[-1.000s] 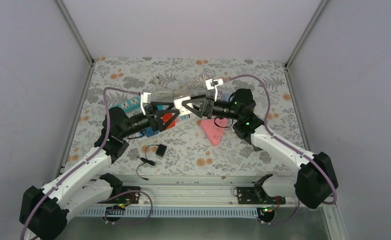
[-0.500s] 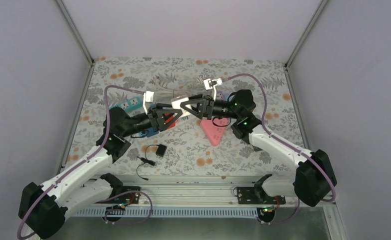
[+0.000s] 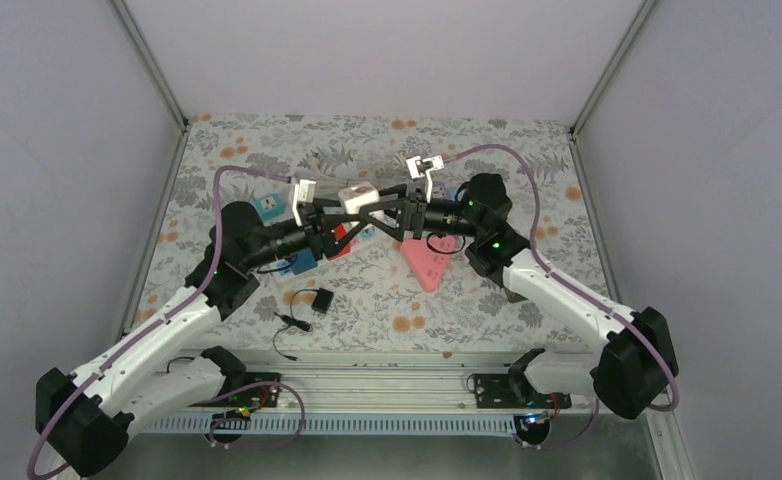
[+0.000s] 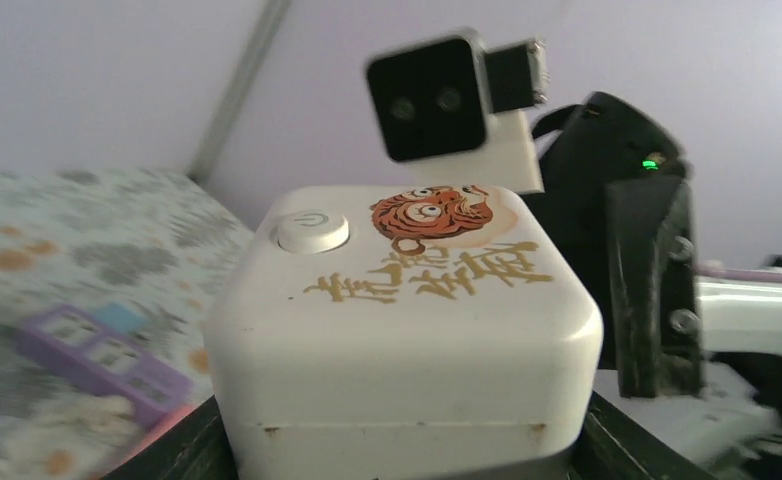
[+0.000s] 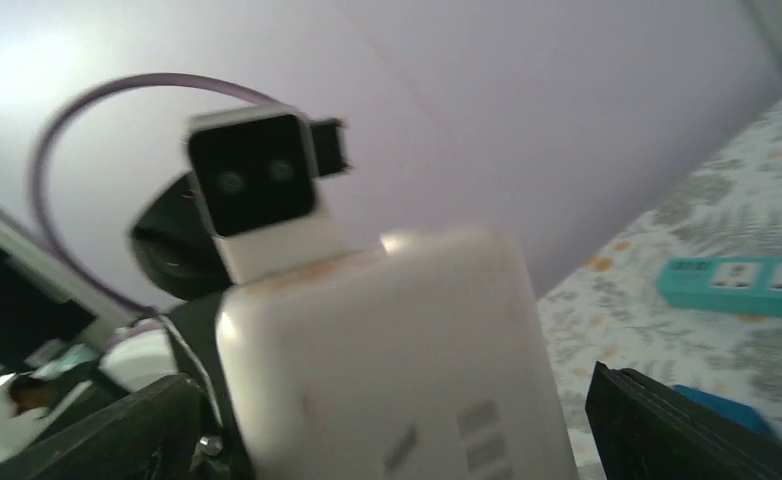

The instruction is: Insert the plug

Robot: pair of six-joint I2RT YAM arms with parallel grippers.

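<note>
The plug, a small black block with a thin black cord, lies on the floral table near the arm bases, well apart from both grippers. The left gripper is clamped on a glossy white cube with rounded corners, a round button and a tiger print on one face, and holds it above the table. The right gripper straddles the same cube from the opposite side on a face with moulded slots, but its open fingers do not press on it.
</note>
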